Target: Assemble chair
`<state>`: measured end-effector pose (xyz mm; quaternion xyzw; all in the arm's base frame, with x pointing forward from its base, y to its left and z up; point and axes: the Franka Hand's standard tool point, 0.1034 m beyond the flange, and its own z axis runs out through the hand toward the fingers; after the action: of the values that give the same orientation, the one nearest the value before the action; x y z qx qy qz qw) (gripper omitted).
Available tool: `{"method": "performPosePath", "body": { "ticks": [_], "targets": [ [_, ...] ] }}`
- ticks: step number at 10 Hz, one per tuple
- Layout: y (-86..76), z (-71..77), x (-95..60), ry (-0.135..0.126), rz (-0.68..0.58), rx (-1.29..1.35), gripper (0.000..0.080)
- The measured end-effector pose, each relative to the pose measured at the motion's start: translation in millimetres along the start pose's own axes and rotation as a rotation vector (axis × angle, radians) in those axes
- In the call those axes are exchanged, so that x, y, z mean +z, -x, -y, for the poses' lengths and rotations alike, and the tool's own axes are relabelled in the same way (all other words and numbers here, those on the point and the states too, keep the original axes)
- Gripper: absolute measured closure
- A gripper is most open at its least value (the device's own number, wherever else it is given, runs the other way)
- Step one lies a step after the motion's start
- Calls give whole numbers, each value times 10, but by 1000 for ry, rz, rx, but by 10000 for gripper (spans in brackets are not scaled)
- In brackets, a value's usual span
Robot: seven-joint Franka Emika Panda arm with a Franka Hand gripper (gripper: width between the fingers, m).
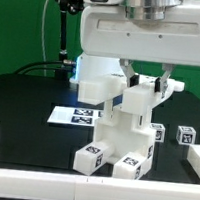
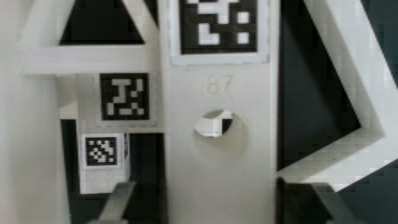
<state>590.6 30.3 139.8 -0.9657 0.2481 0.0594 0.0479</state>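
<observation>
The partly joined chair [image 1: 120, 126] stands in the middle of the black table, a stack of matte white blocks. Two tagged post ends [image 1: 91, 157] point toward the front rail. My gripper [image 1: 143, 83] comes down from above onto the upper right post [image 1: 141, 95], one finger on each side. In the wrist view this white post [image 2: 214, 150] runs straight between my fingers [image 2: 125, 200]. Their dark pads lie against its two sides, so my gripper [image 2: 210, 205] is shut on it. The post carries a tag [image 2: 219, 25] and a round hole [image 2: 217, 125]. A slanted brace [image 2: 347, 90] lies beside it.
The marker board [image 1: 78, 116] lies flat behind the chair on the exterior view's left. Two small tagged white blocks [image 1: 184, 136] sit on the exterior view's right. White border rails [image 1: 89, 179] run along the front and both sides. A black camera stand [image 1: 61, 23] rises at the back.
</observation>
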Motion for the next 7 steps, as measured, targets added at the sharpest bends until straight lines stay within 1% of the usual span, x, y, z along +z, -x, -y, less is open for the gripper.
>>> {"method": "performPosePath", "body": {
  "ticks": [1,2,3,5,7],
  "targets": [
    [22,25,-19,-1,-4,-7,518],
    [81,39,-36,-3,-4,-12,518],
    [124,29,-14,0,2,-14,518],
    [109,10,26,3,1,-11,518],
    [82,20,22,-2,-14,-11,518]
  ]
}}
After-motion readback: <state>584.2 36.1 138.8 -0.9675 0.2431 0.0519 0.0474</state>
